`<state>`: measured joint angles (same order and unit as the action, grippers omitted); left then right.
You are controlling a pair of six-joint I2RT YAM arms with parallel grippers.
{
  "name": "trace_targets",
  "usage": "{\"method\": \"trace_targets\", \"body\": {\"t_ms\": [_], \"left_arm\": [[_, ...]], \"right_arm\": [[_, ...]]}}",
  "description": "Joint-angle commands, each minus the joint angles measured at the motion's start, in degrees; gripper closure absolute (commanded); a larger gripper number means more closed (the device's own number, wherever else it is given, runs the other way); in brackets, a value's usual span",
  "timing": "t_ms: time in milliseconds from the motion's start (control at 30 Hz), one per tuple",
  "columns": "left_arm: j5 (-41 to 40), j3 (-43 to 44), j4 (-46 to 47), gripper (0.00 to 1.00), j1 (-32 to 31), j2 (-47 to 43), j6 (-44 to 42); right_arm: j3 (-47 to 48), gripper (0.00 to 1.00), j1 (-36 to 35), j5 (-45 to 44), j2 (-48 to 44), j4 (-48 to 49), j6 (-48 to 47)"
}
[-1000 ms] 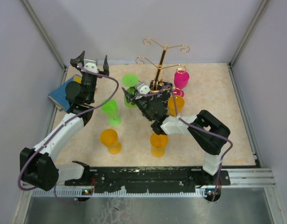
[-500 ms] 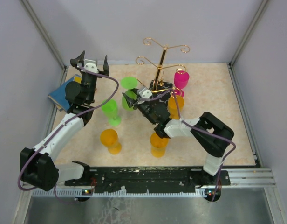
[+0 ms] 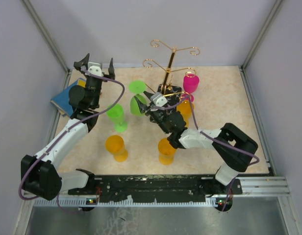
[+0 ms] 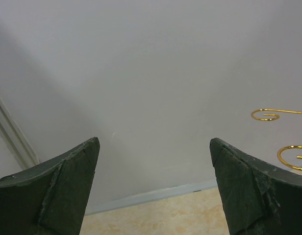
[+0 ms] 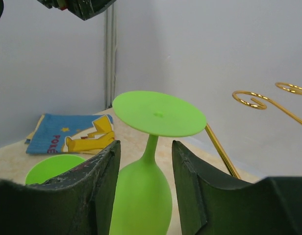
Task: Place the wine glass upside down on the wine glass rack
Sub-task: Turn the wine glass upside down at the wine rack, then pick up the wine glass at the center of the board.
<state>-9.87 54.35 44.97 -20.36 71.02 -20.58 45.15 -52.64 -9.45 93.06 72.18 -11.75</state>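
Observation:
A lime green wine glass (image 3: 138, 104) hangs foot up from an arm of the rack, let go by my right gripper (image 5: 145, 144), which is part open and backing off just left of the rack's stem. Its round foot (image 5: 158, 113) tops the thin stem. The wine glass rack (image 3: 168, 68) is a gold wire stand with curled arms (image 5: 254, 100) at the back centre; my right wrist covers most of its base. My left gripper (image 3: 94, 62) hangs open and empty high at the back left, facing the wall, with two rack spirals (image 4: 268, 115) at the right edge of its view.
Other glasses stand around: a green one (image 3: 116, 116), an orange one (image 3: 115, 147) at front left, an orange one (image 3: 166, 149) under my right forearm, another orange (image 3: 185, 108) and a pink one (image 3: 190, 82) beside the rack. A blue printed cloth (image 3: 67, 95) lies at the left wall.
My right arm's elbow swung out to the right and the wrist turned, drawing the gripper back from the green glass. The left arm stayed still.

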Motion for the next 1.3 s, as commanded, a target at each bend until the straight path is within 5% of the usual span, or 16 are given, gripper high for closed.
{"method": "trace_targets", "body": {"t_ms": [0, 500, 933, 1100, 1267], "left_arm": [[-0.2, 0.1, 0.9, 0.01, 0.3, -0.8, 0.8], [-1.0, 0.9, 0.9, 0.01, 0.3, 0.1, 1.9], [0.9, 4.7, 0.4, 0.01, 0.3, 2.9, 3.7], [2.7, 8.1, -3.4, 0.01, 0.3, 3.9, 4.3], [5.4, 13.3, -9.1, 0.01, 0.4, 5.5, 5.4]], "right_arm": [[-0.6, 0.53, -1.1, -4.2, -4.8, -0.3, -3.1], [-5.7, 0.47, -2.5, -11.4, -24.6, -28.1, -1.2], [9.0, 0.47, -1.9, -34.2, -30.3, -43.9, 4.2], [29.2, 0.41, 10.6, -29.0, -21.8, -72.8, 22.6], [39.7, 0.35, 20.9, -23.6, -15.5, -78.1, 23.3]]}}
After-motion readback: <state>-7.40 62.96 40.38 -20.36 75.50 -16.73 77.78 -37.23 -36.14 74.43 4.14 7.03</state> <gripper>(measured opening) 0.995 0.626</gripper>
